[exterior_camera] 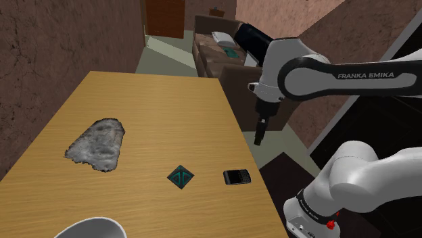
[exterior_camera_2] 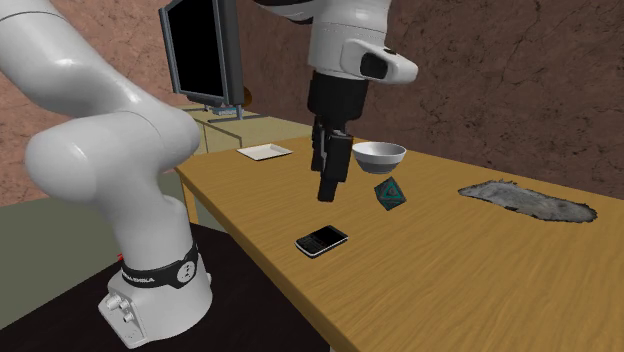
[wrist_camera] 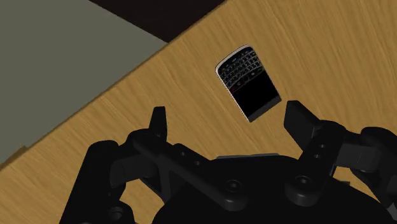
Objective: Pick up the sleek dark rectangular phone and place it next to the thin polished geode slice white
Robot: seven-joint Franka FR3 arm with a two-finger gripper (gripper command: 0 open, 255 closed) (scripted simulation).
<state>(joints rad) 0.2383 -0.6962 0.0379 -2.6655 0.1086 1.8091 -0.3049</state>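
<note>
We log the phone (exterior_camera: 237, 176) lying flat at the shoulder view's lower centre-right, near the table (exterior_camera: 169, 108) edge and well apart from the grey geode slice (exterior_camera: 97, 144) at middle left. The gripper (wrist_camera: 226, 113) hangs above it, jaws spread wide, holding nothing. We judge the approach is in hand: centre over the phone, turn the jaws across its short width, descend straight, close only once low beside its edges.

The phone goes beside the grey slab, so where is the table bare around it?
Bare wood lies between the grey slab and the teal piece, and on the slab's side away from the white bowl. Crowded: the teal piece, with the phone close by.
</note>
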